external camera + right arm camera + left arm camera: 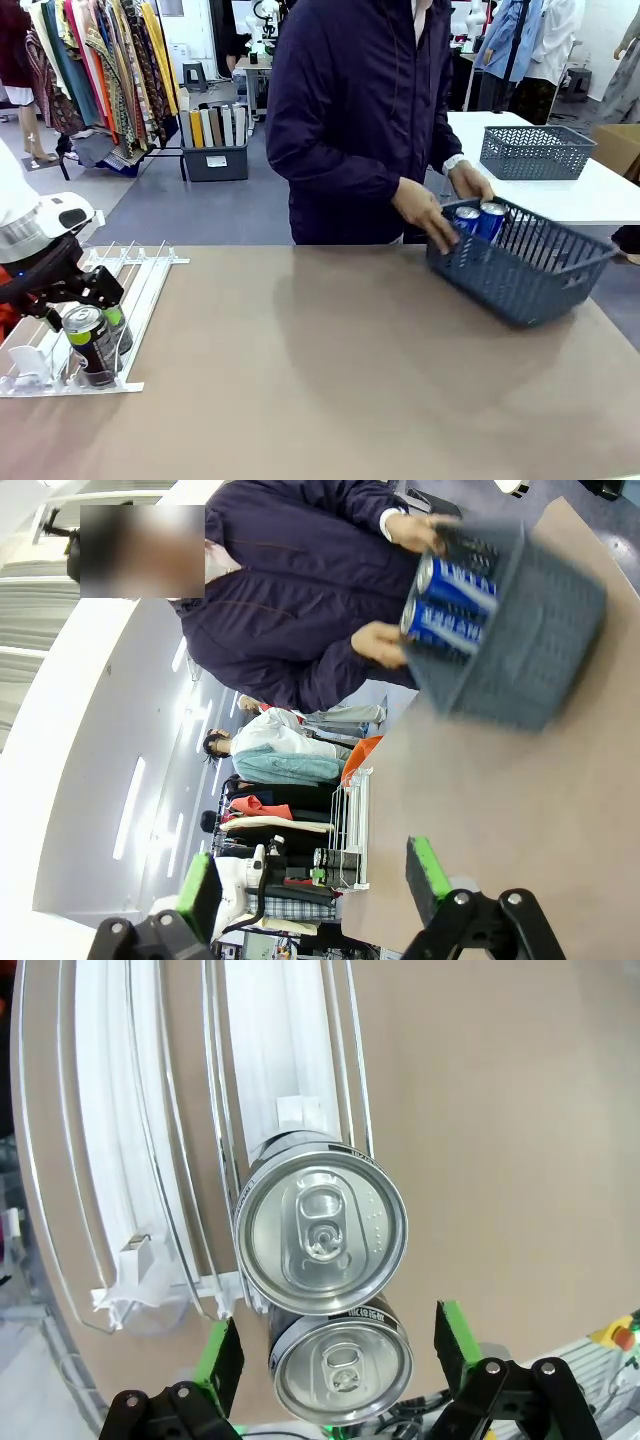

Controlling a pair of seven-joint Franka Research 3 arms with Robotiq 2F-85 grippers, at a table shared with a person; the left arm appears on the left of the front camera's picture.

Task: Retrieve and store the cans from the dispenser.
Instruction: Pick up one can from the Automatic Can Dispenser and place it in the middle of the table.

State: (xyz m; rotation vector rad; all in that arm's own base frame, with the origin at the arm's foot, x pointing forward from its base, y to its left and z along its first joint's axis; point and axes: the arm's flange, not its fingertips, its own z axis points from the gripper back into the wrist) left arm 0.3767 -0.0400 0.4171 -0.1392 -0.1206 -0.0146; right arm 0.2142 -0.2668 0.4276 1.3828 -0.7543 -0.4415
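— Where are the cans?

— Two black cans (95, 342) stand one behind the other at the low front end of the dispenser (140, 272), in its lane nearest the table's middle. From the front, the rear one is mostly hidden by the front one; only a strip of green label and part of its dark side show.

— And from the left wrist?

— Just their silver tops (322, 1228). The larger top overlaps the smaller, and the labels are hidden apart from a sliver of print. A clear stop (137, 1266) closes the empty lane beside them.

— The left gripper (337, 1355)?

— Above the pair, jaws wide. The green pads (222, 1358) flank the smaller top with a gap on each side. In the front view its fingertips can be made out, one against the white dispenser.

— Any other cans?

— Two blue cans (479, 221) stand in a grey basket (530, 272) at the far right of the table (330, 380); its wall hides their lower halves. The person's hands (427, 212) are on the basket's rim.

— The right gripper (312, 880)?

— Jaws wide, nothing between them, well apart from the basket (545, 645). The print on the blue cans (450, 600) there is too blurred to read.
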